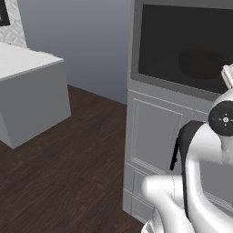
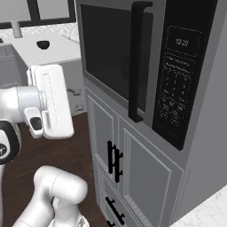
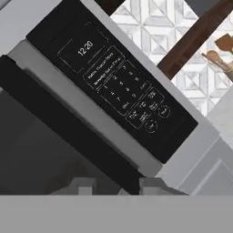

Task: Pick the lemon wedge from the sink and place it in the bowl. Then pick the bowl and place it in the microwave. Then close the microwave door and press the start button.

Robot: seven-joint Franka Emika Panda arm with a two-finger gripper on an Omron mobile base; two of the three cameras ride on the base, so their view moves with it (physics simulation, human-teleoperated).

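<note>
Gripper (image 3: pixel 117 185) tips at bottom of hand view, nothing held; how far open, can't tell. Just ahead: microwave door (image 2: pixel 116 57), looks shut, its black handle (image 2: pixel 139 60) vertical. Beyond the handle sits the keypad (image 3: pixel 113 86), long axis parallel to it. Start btn likely low on the pad, so next move aims past the handle.

1. One microwave (image 2: pixel 177 66), with one microwave door (image 2: pixel 115 57) and one black door handle (image 2: pixel 136 62).
2. One keypad panel (image 3: pixel 113 86).
3. At least three black cabinet handles (image 2: pixel 114 162).
4. Two white worktops (image 1: pixel 22 61).
</note>
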